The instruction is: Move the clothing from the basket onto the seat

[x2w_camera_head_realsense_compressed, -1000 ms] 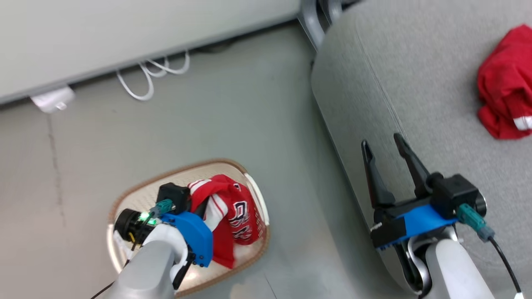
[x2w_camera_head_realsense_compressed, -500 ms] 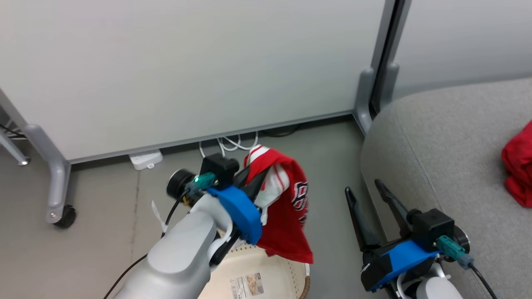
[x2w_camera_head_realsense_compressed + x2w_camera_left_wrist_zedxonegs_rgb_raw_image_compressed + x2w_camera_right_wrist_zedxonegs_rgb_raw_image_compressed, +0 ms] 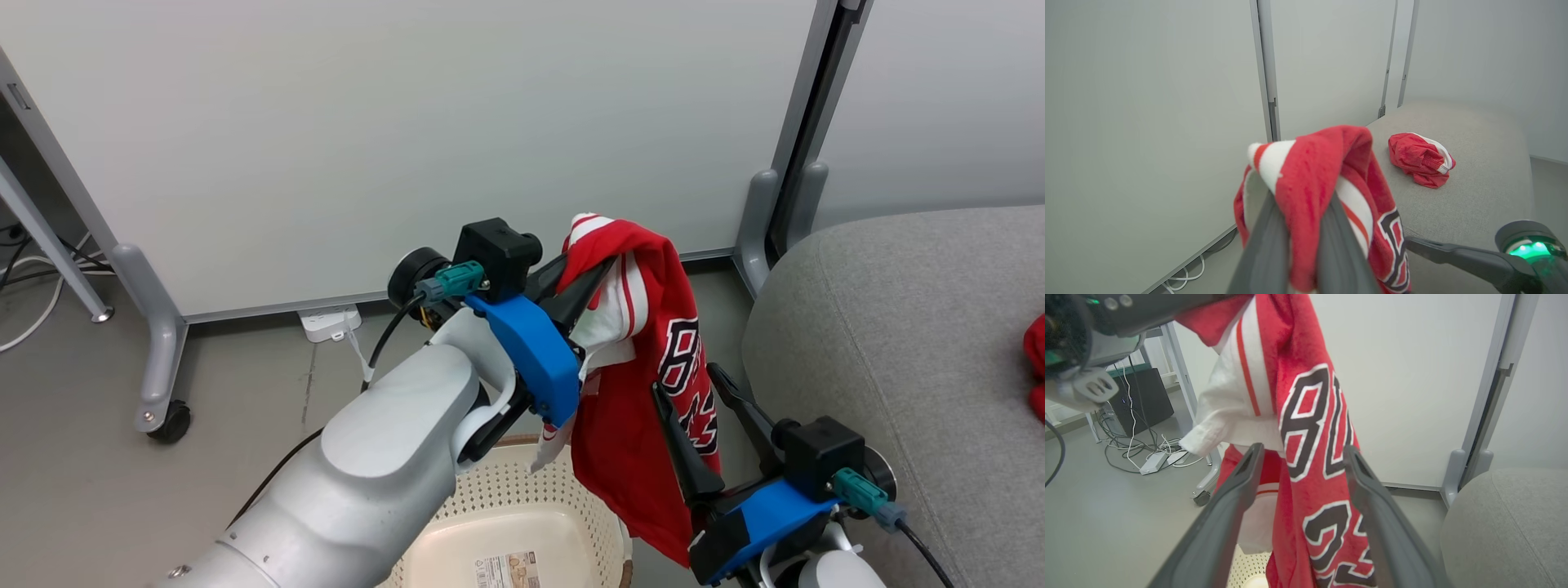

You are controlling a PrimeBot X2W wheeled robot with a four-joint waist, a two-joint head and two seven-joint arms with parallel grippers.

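Before a pale partition (image 3: 408, 122), clothing (image 3: 645, 367) is pinched by the left gripper (image 3: 600, 273), hanging down its right side; the right gripper (image 3: 686, 380) is spread.

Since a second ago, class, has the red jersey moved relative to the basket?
Yes. The left gripper has lifted the red jersey up out of the basket; it hangs above it.
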